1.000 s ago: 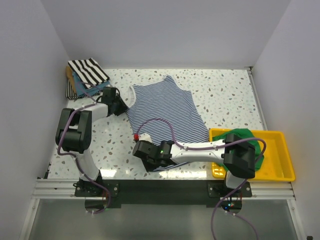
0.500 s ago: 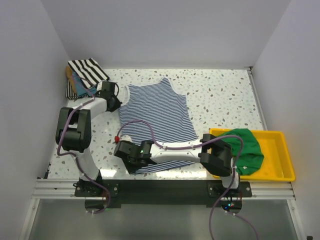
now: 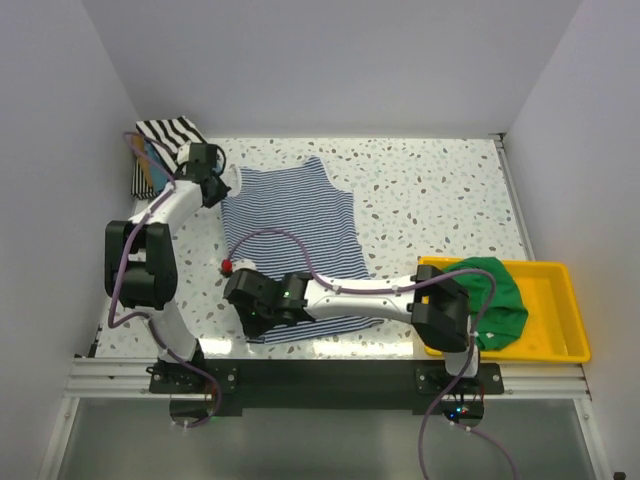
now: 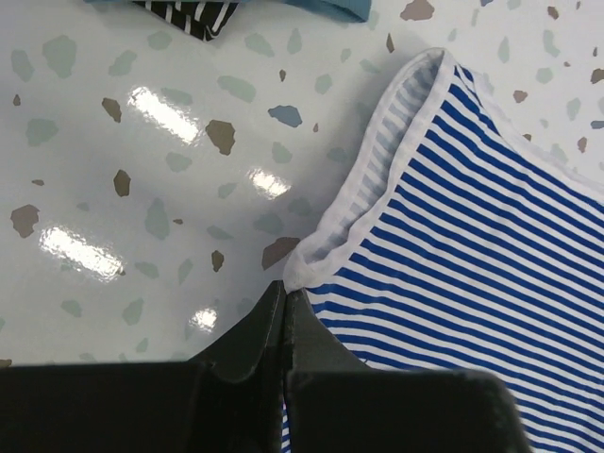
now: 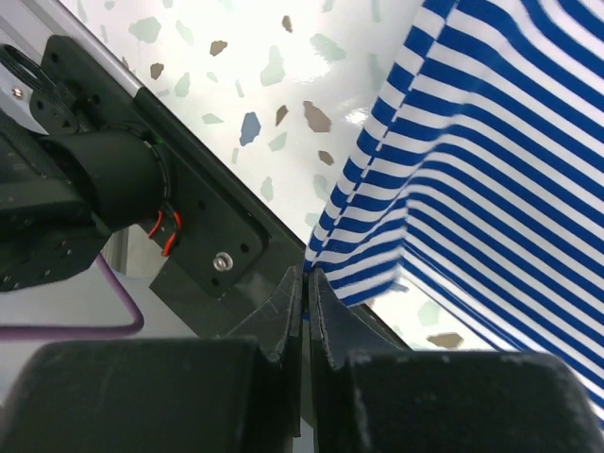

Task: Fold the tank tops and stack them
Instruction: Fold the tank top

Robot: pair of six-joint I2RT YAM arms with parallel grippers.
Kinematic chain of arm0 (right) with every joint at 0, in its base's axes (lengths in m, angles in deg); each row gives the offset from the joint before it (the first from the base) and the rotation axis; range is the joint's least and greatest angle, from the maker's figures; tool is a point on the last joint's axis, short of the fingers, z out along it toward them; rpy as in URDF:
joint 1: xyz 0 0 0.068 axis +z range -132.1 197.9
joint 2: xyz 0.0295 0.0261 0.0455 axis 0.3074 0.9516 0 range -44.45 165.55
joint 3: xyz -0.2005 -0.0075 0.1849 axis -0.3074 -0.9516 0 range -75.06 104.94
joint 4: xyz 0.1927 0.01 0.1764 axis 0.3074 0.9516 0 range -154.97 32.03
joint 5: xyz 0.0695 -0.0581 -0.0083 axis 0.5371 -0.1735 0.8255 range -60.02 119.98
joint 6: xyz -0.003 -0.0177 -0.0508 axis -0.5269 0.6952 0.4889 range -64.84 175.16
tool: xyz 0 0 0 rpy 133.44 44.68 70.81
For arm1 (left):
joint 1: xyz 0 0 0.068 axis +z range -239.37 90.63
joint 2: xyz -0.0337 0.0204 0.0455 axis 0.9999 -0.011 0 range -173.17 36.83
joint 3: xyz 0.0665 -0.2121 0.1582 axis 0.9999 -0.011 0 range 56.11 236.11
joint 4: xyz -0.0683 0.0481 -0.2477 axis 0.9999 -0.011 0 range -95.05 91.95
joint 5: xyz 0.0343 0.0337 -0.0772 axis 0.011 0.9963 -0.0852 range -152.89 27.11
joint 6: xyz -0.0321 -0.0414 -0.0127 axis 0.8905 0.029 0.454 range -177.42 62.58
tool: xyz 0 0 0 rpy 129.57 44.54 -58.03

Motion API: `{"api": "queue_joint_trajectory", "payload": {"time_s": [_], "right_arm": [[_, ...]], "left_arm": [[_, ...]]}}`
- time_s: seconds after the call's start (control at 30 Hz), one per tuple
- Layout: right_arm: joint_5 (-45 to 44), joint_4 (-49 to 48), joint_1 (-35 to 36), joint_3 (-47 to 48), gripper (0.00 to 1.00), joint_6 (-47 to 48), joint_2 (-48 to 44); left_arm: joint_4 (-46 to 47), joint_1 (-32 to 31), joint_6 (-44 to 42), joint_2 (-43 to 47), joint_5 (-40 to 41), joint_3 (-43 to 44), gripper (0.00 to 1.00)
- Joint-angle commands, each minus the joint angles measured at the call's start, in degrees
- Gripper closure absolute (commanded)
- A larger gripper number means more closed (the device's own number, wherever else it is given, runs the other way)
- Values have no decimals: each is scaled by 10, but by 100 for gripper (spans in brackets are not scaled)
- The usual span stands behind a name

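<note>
The blue-striped tank top now lies farther left of the yellow tray than a second ago, still unfolded, left fingers clenched on its underarm edge, right fingers on its hem; the green top waits in the tray, folded tops far left of it.

The right arm is covering the blue striped top's edge at 6 o'clock. Its elbow is hiding part of the green top. In the left wrist view, the folded pile is getting cut off at 12 o'clock.
</note>
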Motion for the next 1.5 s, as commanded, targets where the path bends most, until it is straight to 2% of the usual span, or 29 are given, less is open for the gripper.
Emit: {"api": "queue_joint_trajectory", "payload": {"time_s": [0.0, 0.33, 0.63, 1.13, 1.2, 1.23, 1.27, 1.4, 1.47], "right_arm": [[31, -6, -10, -32, 100, -10, -71], [43, -78, -56, -193, 100, -57, -170], [34, -135, -71, -318, 100, -98, -202], [-11, -160, -71, -381, 100, -128, -204], [-20, -156, -71, -387, 96, -130, -207], [-24, -152, -71, -389, 93, -131, -212], [-36, -145, -71, -389, 83, -130, -216], [-69, -116, -70, -393, 66, -128, -251], [-92, -81, -70, -386, 58, -122, -281]], "left_arm": [[26, -7, -14, 14, 2, 47, 100], [18, -72, -6, -32, -2, 99, 100], [23, -127, 4, -86, -1, 130, 100], [59, -152, -4, -146, -20, 115, 100], [74, -152, -8, -146, -30, 111, 100], [79, -153, -10, -146, -33, 104, 96], [85, -153, -12, -144, -39, 100, 92], [118, -153, -20, -134, -56, 91, 67], [128, -153, -26, -129, -68, 90, 61]]}}
